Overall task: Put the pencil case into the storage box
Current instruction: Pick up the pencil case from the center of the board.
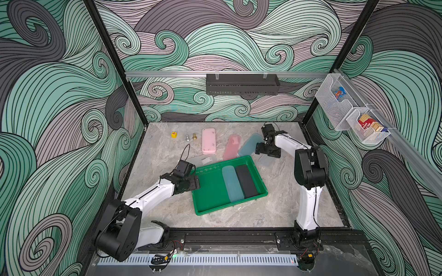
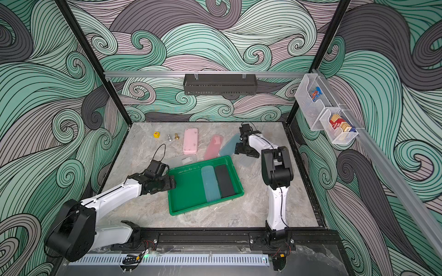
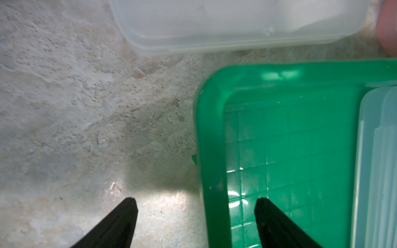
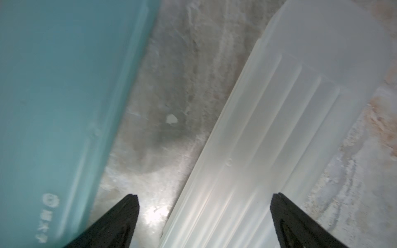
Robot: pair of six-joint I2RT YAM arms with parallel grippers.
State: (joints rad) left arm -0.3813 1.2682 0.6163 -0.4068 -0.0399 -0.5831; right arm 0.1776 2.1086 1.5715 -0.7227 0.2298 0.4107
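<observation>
- Once lowered from this pose, could land the far finger of the right gripper [image 4: 204,201] on top of the frosted clear pencil case [image 4: 268,128] rather than beside it; fingers spread wide apart, holding nothing.
- Could equally shove the loose teal case [image 4: 53,85] lying close by the near finger.
- To be found flat on the tabletop [image 1: 275,203], right of centre in both top views, just off the upper right corner of the storage box [image 1: 210,193], partly hidden under that gripper.
- Hard smooth plastic on polished stone: likely to skate or tip under an off-centre pinch.
- Straddles the box's left rim with the left gripper [image 3: 196,203], fingers apart and empty, one inside, one outside; would probably drag or tilt the box if closed and pulled, disturbing the second teal case [image 1: 232,184] and black case [image 1: 246,180] already inside.
- Grey veined marble-look top, glossy with glare; also carries an opaque pink case [image 1: 209,141], a translucent pink case [image 1: 231,147], another clear case [image 1: 205,159] along the box's upper rim, and a yellow die [image 1: 174,134] at upper left.
- Walled in swirling green-and-grey pattern; black perforated shelf [image 1: 242,83] at upper centre, white mesh baskets [image 1: 368,129] at right.
</observation>
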